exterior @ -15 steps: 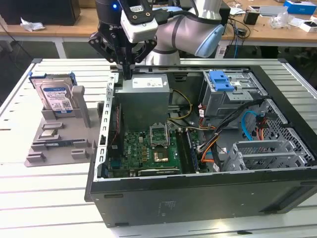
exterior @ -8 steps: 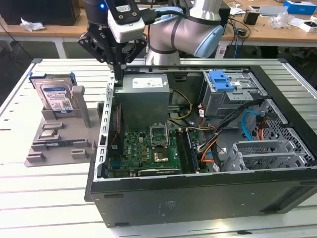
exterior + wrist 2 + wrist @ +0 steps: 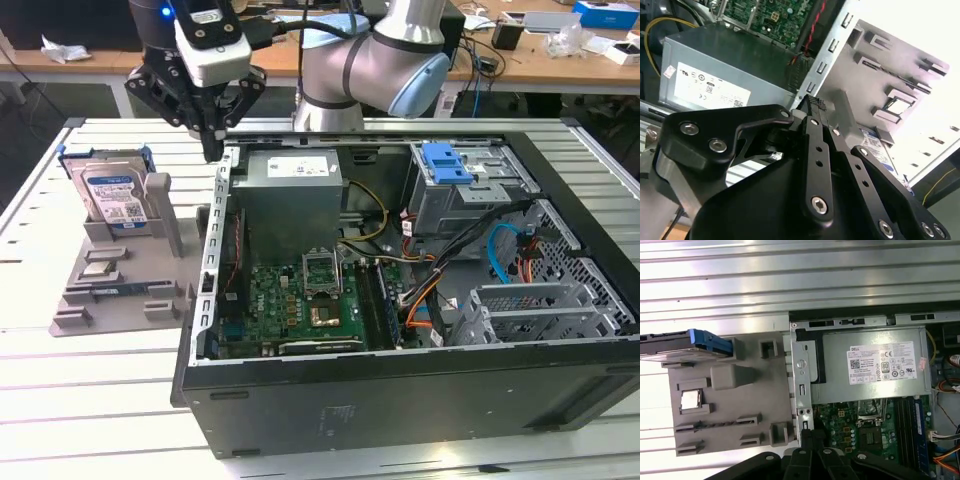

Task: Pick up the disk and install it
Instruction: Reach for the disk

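disk (image 3: pixel 112 195): it is well apart from the hand, off to the exterior view's left. It stands on edge in its slot with the labelled face out and the blue carrier framing it. In the first wrist view the disk (image 3: pixel 685 344) reads edge-on as a thin strip with a blue end.
grey holder (image 3: pixel 100 290): this carries the disk on the side away from the hand. Its other flank sits just beside the computer case, below the fingertips and to the exterior view's left of them.
gripper (image 3: pixel 212 152): I have the fingers pressed together with nothing between them, so I hold nothing. The tips point down over the case wall nearest the holder. Both wrist views show the gripper (image 3: pixel 816 104) (image 3: pixel 812 436) closed to a single tip.
bearing: I judge that the disk's top edge runs crosswise to the case wall under the hand. It looks about level with the fingertips. This is the only arm, and the disk is on its holder side, not its case side.
computer case (image 3: pixel 400 400): it lies open, directly to the exterior view's right of the hand.
power supply (image 3: pixel 292 190): this is the first thing past the fingertips on that side.
drive bay (image 3: pixel 470 195): it is farthest from the hand, grey metal with a blue bracket (image 3: pixel 445 162) on top.
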`<state>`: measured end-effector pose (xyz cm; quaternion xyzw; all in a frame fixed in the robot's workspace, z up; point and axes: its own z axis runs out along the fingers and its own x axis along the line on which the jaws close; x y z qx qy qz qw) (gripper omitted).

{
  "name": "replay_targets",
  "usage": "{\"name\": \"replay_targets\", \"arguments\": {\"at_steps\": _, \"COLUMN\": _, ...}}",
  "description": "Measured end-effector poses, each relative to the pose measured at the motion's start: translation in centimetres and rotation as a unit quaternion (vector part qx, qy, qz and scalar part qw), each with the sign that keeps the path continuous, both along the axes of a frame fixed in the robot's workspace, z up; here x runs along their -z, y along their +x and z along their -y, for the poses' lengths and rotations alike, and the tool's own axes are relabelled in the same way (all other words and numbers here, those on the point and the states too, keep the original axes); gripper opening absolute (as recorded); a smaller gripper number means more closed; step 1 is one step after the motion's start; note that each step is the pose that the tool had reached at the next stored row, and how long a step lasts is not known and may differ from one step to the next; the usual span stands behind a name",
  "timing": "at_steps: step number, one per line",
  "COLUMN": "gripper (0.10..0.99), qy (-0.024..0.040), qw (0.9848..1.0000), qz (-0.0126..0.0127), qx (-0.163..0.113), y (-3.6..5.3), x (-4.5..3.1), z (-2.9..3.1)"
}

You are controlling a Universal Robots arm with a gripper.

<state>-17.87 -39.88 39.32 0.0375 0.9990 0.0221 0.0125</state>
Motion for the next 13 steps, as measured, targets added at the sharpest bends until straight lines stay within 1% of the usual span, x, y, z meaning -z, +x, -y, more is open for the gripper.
{"name": "replay_targets", "arguments": {"at_steps": 3, "gripper": 0.106, "qy": 0.0, "qw": 1.0, "qz": 0.0, "qx": 0.0, "y": -0.86, "x": 0.0, "z": 0.0}}
{"name": "replay_targets", "arguments": {"at_steps": 6, "gripper": 0.106, "qy": 0.0, "qw": 1.0, "qz": 0.0, "qx": 0.0, "y": -2.15, "x": 0.01, "z": -0.01}}
{"name": "replay_targets", "arguments": {"at_steps": 9, "gripper": 0.106, "qy": 0.0, "qw": 1.0, "qz": 0.0, "qx": 0.0, "y": -3.08, "x": 0.02, "z": 0.0}}
{"name": "replay_targets", "arguments": {"at_steps": 10, "gripper": 0.106, "qy": 0.0, "qw": 1.0, "qz": 0.0, "qx": 0.0, "y": -3.63, "x": 0.03, "z": -0.01}}
{"name": "replay_targets", "arguments": {"at_steps": 13, "gripper": 0.106, "qy": 0.0, "qw": 1.0, "qz": -0.0001, "qx": 0.0, "y": -4.57, "x": 0.03, "z": -0.01}}
